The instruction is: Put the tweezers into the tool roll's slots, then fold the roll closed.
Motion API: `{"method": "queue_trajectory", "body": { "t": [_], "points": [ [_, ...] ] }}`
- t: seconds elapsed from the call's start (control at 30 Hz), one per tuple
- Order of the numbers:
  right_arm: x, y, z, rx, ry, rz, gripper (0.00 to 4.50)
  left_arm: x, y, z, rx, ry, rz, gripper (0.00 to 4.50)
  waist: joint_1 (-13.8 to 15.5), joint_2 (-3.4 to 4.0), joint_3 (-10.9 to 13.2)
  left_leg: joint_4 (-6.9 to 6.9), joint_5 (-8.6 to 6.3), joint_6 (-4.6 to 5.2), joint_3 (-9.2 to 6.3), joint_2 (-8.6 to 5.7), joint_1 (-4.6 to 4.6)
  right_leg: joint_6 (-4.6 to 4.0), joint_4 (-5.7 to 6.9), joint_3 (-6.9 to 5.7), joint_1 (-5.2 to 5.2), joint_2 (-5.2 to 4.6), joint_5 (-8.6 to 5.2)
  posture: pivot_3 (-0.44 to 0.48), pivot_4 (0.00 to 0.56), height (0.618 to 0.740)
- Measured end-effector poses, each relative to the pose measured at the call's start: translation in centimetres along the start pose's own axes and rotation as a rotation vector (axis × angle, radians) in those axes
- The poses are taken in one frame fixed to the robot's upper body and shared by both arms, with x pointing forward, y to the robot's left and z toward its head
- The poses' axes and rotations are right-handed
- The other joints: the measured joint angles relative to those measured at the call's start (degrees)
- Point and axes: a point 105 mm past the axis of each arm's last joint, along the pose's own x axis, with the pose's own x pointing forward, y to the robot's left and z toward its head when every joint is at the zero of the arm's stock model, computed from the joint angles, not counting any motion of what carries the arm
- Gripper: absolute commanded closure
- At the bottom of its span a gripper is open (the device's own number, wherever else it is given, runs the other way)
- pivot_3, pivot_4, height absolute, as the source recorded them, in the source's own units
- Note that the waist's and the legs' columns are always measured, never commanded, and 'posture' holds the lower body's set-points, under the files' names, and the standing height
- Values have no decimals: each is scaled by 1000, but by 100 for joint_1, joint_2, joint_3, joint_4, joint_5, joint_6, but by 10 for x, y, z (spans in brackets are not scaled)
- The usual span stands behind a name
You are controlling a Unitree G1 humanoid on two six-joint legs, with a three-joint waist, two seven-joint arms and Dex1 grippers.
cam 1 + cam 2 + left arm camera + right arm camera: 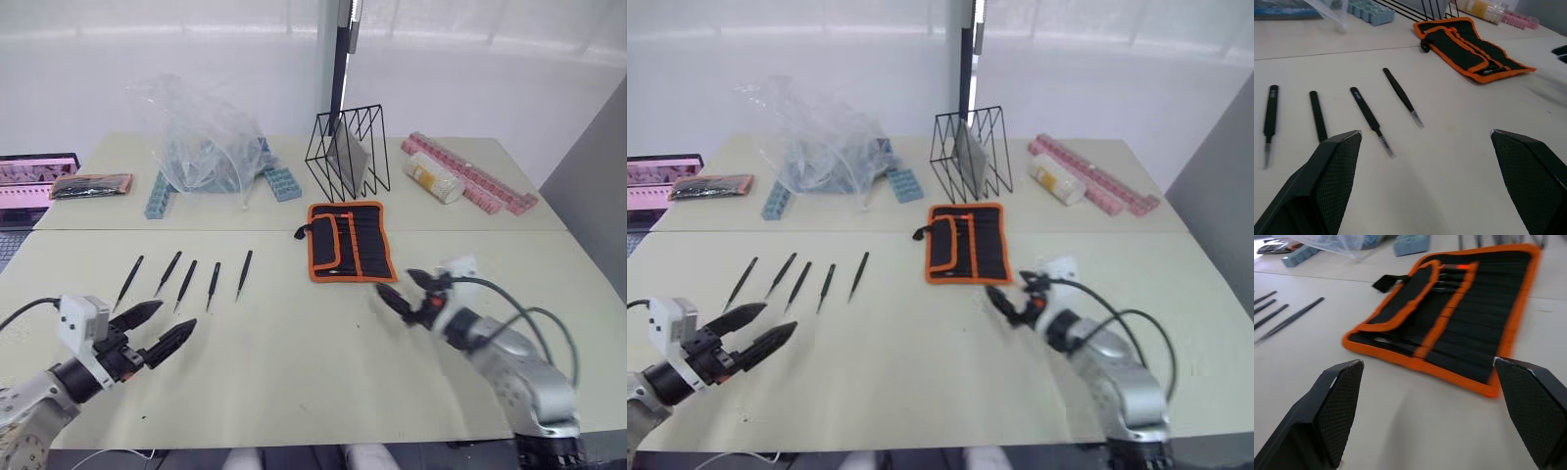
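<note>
Five tweezers lie in a row on the table, side by side but not touching. Each one lies long-ways from the far side to the near side, leaning a bit. The sharp tips point toward the robot and the fat ends point away. There is a small pale mark on one fat end, but it is too small to read.

The roll lies open and flat, to the right of the tweezers and well apart from them. Its slots run in a row between orange strips. A black strap sticks out from its left edge.

The left gripper is low over the table, just nearer than the tweezers. Its fingers are spread wide and hold nothing. The right gripper is just nearer than the roll's near right corner. Its fingers are spread wide too, and hold nothing.

There is a lot of bare table between the grippers and between the tweezers and the roll. At the far side are a plastic bag, a wire rack and pink boxes.
</note>
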Motion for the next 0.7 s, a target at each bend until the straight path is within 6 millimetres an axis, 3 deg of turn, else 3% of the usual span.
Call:
{"method": "queue_trajectory", "body": {
  "t": [0.2,0.47,0.7],
  "points": [
    [40,9,8,81,25,-45,0,12,-25,-1,13,2,-72,18,16,0,0,30,0,0,-36,1,-40,-8,1,-34,-8,-1,5,0,150,720],
    [59,16,-9,116,88,-38,0,16,-37,0,10,-1,-111,18,-12,1,0,31,0,0,-45,2,-41,-13,6,-43,-8,-1,3,0,150,720],
    [80,24,-4,156,59,-5,0,18,-37,0,11,-1,-114,18,-66,2,1,31,0,0,-54,2,-44,-15,9,-53,-6,-1,2,0,150,720]
  ]
}}
